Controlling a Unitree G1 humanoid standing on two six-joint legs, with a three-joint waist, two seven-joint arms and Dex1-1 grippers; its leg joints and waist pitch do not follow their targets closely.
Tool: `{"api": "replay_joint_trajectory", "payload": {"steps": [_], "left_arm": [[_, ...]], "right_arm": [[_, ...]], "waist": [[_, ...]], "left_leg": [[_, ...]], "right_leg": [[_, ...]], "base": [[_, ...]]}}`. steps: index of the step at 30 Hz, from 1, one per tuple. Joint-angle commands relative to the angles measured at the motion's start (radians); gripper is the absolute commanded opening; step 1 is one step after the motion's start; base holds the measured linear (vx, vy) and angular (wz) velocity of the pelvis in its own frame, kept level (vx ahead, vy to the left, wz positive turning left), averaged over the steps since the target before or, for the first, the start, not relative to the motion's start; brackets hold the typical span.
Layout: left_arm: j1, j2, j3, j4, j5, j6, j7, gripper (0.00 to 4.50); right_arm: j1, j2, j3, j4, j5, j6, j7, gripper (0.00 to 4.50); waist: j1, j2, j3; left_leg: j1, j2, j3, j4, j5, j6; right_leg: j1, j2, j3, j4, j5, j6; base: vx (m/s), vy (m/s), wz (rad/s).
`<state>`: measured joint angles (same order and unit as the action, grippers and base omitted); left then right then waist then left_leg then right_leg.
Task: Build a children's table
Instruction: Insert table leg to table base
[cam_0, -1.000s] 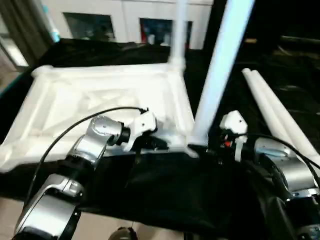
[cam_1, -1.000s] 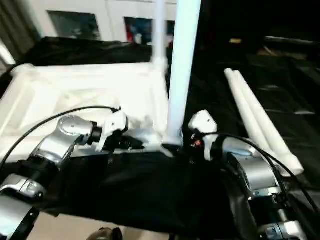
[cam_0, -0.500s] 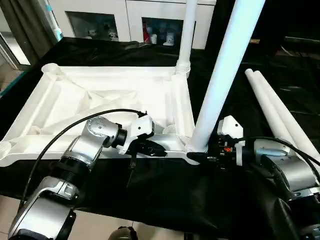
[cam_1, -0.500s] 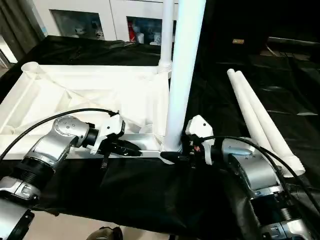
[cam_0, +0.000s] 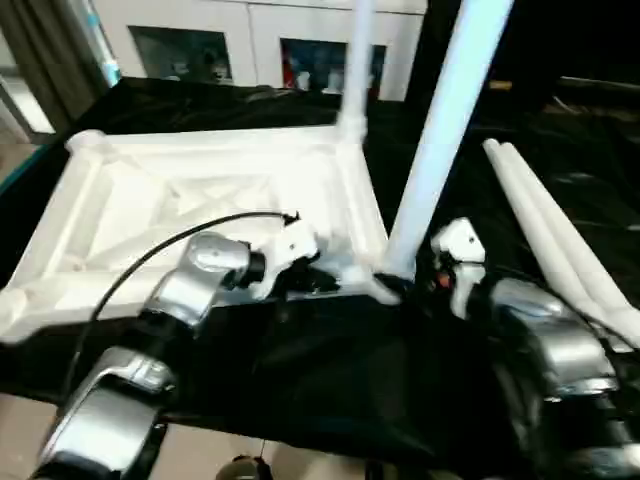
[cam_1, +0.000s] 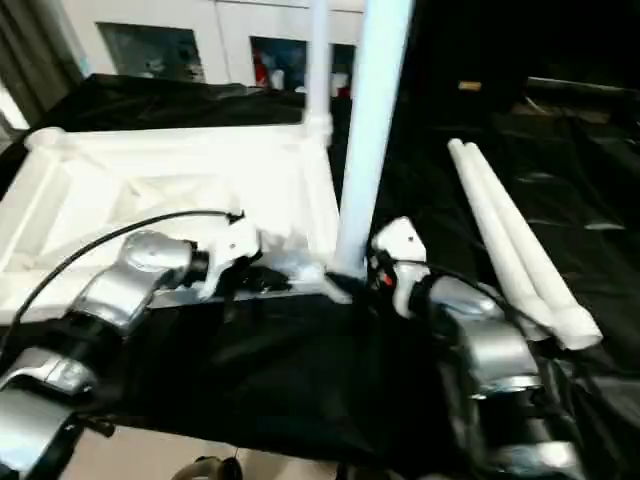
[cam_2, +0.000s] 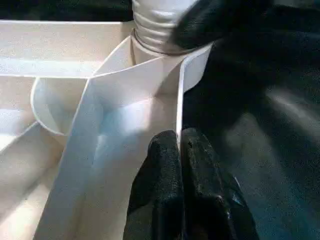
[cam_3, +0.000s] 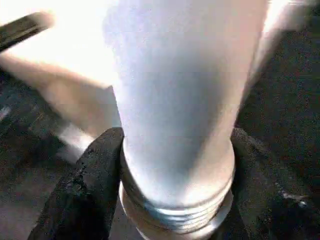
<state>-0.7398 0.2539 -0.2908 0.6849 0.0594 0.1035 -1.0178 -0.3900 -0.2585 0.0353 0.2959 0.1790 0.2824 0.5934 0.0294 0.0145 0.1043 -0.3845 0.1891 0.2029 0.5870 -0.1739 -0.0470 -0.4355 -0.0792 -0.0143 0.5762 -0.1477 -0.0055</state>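
Threads on the white tapered plastic leg, pinched by the right end effector, sit at the near corner socket of the upturned white ribbed tabletop; keep it vertical while twisting. Left end effector, fingers pressed together on the rim, should brace firmly.

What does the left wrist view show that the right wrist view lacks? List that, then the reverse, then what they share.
Left wrist view: the left gripper pinched shut on a thin upright wall of the table top, beside a curved rib.

Right wrist view: the right gripper, its fingers clamped on either side of the upright leg just above its threads.

Shared: that leg's ridged base, seated in the corner socket, and the black cloth under the work.
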Motion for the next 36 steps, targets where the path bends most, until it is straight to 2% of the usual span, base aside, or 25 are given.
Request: {"api": "replay_joint_trajectory", "payload": {"steps": [1, 2, 3, 4, 5, 7, 8, 13, 17, 20, 21, 23, 24, 28, 29, 33, 35, 36], "left_arm": [[-0.014, -0.039, 0.005, 0.029, 0.013, 0.030, 0.097, 0.00], [-0.029, -0.093, 0.006, 0.050, 0.012, 0.053, 0.151, 0.00], [-0.034, -0.120, 0.003, 0.055, 0.013, 0.059, 0.165, 0.00], [-0.035, -0.130, 0.001, 0.055, 0.012, 0.060, 0.167, 0.00], [-0.036, -0.139, 0.000, 0.055, 0.012, 0.061, 0.169, 0.00], [-0.041, -0.158, -0.004, 0.056, 0.010, 0.061, 0.168, 0.00], [-0.046, -0.167, -0.005, 0.063, 0.010, 0.057, 0.166, 0.00], [-0.045, -0.150, -0.003, 0.065, 0.005, 0.037, 0.136, 0.00], [-0.031, -0.114, -0.004, 0.048, 0.002, 0.026, 0.080, 0.00], [-0.010, -0.070, -0.010, 0.016, -0.012, 0.009, -0.008, 0.00], [0.016, -0.034, -0.016, -0.020, -0.038, -0.043, -0.100, 0.00], [0.028, -0.016, -0.018, -0.040, -0.052, -0.048, -0.145, 0.00], [0.056, 0.031, -0.032, -0.089, -0.076, -0.057, -0.246, 0.00], [0.079, 0.086, -0.031, -0.128, -0.095, -0.057, -0.326, 0.00], [0.079, 0.091, -0.027, -0.123, -0.094, -0.066, -0.327, 0.00], [0.074, 0.114, -0.018, -0.109, -0.092, -0.077, -0.341, 0.00], [0.075, 0.118, -0.017, -0.110, -0.093, -0.077, -0.343, 0.00], [0.077, 0.120, -0.017, -0.114, -0.093, -0.077, -0.344, 0.00]], "right_arm": [[0.011, 0.036, 0.014, 0.071, -0.023, 0.038, -0.084, 2.74], [-0.011, 0.078, 0.019, 0.112, -0.048, 0.028, -0.160, 2.74], [-0.020, 0.099, 0.028, 0.123, -0.064, 0.012, -0.178, 2.74], [-0.022, 0.105, 0.033, 0.124, -0.067, 0.007, -0.176, 2.74], [-0.024, 0.111, 0.038, 0.124, -0.069, 0.003, -0.174, 2.74], [-0.028, 0.126, 0.045, 0.123, -0.072, -0.017, -0.164, 2.74], [-0.031, 0.133, 0.043, 0.120, -0.068, -0.032, -0.154, 3.30], [-0.035, 0.097, 0.054, 0.098, -0.058, -0.061, -0.092, 3.50], [-0.030, 0.032, 0.063, 0.063, -0.033, -0.067, 0.034, 3.50], [-0.009, -0.040, 0.077, 0.004, -0.003, -0.067, 0.169, 3.50], [0.010, -0.098, 0.090, -0.044, 0.017, -0.068, 0.269, 3.50], [0.017, -0.123, 0.093, -0.063, 0.029, -0.058, 0.311, 3.50], [0.030, -0.175, 0.100, -0.100, 0.052, -0.036, 0.391, 3.50], [0.043, -0.234, 0.103, -0.135, 0.066, -0.019, 0.472, 3.50], [0.044, -0.245, 0.111, -0.133, 0.056, -0.029, 0.482, 3.50], [0.037, -0.267, 0.120, -0.124, 0.051, -0.037, 0.514, 3.50], [0.036, -0.270, 0.123, -0.125, 0.052, -0.035, 0.521, 3.50], [0.035, -0.271, 0.127, -0.125, 0.051, -0.035, 0.524, 3.34]], "waist": [[-0.003, -0.005, -0.062], [-0.007, -0.002, -0.064], [-0.007, -0.001, -0.064], [-0.007, -0.001, -0.064], [-0.005, -0.006, -0.065], [-0.003, -0.004, -0.067], [-0.002, -0.002, -0.068], [-0.002, 0.000, -0.069], [-0.002, 0.000, -0.072], [0.003, -0.002, -0.075], [0.006, -0.004, -0.077], [0.008, -0.005, -0.078], [0.010, 0.000, -0.078], [0.014, 0.000, -0.077], [0.017, 0.004, -0.075], [0.020, 0.001, -0.071], [0.021, 0.000, -0.072], [0.020, -0.006, -0.074]], "left_leg": [[0.023, 0.027, -0.019, -0.084, -0.313, 0.001], [0.026, 0.027, -0.016, -0.082, -0.319, -0.001], [0.025, 0.024, -0.018, -0.082, -0.324, -0.006], [0.025, 0.024, -0.018, -0.082, -0.324, -0.006], [0.024, 0.023, -0.016, -0.081, -0.322, 0.002], [0.020, 0.023, -0.017, -0.081, -0.308, 0.015], [0.020, 0.023, -0.016, -0.080, -0.299, 0.021], [0.019, 0.025, -0.016, -0.080, -0.291, 0.033], [0.018, 0.026, -0.015, -0.078, -0.276, 0.047], [0.015, 0.026, -0.013, -0.073, -0.223, 0.079], [0.013, 0.025, -0.014, -0.071, -0.199, 0.093], [0.011, 0.028, -0.012, -0.069, -0.173, 0.118], [0.012, 0.032, -0.009, -0.068, -0.156, 0.125], [0.017, 0.038, -0.008, -0.070, -0.171, 0.119], [0.022, 0.040, -0.006, -0.071, -0.186, 0.112], [0.022, 0.039, -0.008, -0.076, -0.232, 0.070], [0.021, 0.037, -0.009, -0.076, -0.230, 0.065], [0.021, 0.036, -0.008, -0.074, -0.222, 0.066]], "right_leg": [[0.044, -0.041, 0.019, -0.076, -0.394, -0.171], [0.040, -0.041, 0.021, -0.078, -0.377, -0.180], [0.042, -0.039, 0.019, -0.077, -0.376, -0.180], [0.042, -0.039, 0.019, -0.077, -0.376, -0.180], [0.044, -0.041, 0.020, -0.080, -0.373, -0.175], [0.047, -0.041, 0.020, -0.078, -0.356, -0.173], [0.047, -0.041, 0.020, -0.078, -0.339, -0.177], [0.050, -0.039, 0.019, -0.074, -0.302, -0.193], [0.055, -0.040, 0.019, -0.069, -0.253, -0.212], [0.061, -0.041, 0.020, -0.061, -0.170, -0.236], [0.067, -0.041, 0.019, -0.059, -0.144, -0.243], [0.068, -0.042, 0.019, -0.052, -0.098, -0.259], [0.068, -0.040, 0.016, -0.047, -0.080, -0.275], [0.064, -0.040, 0.015, -0.045, -0.101, -0.288], [0.057, -0.040, 0.016, -0.050, -0.126, -0.289], [0.057, -0.043, 0.018, -0.057, -0.223, -0.261], [0.057, -0.043, 0.020, -0.057, -0.229, -0.252], [0.057, -0.042, 0.020, -0.056, -0.220, -0.251]], "base": [[0.000, 0.000, 0.00], [0.000, 0.000, 0.00], [0.000, 0.000, 0.00], [0.000, 0.000, 0.00], [0.000, 0.000, 0.00], [0.000, 0.000, 0.00], [0.000, 0.000, 0.00], [0.000, 0.000, 0.00], [0.000, 0.000, 0.00], [0.000, 0.000, 0.00], [0.000, 0.000, 0.00], [0.000, 0.000, 0.00], [0.000, 0.000, 0.00], [0.000, 0.000, 0.00], [0.000, 0.000, 0.00], [0.000, 0.000, 0.00], [0.000, 0.000, 0.00], [0.000, 0.000, 0.00]]}}
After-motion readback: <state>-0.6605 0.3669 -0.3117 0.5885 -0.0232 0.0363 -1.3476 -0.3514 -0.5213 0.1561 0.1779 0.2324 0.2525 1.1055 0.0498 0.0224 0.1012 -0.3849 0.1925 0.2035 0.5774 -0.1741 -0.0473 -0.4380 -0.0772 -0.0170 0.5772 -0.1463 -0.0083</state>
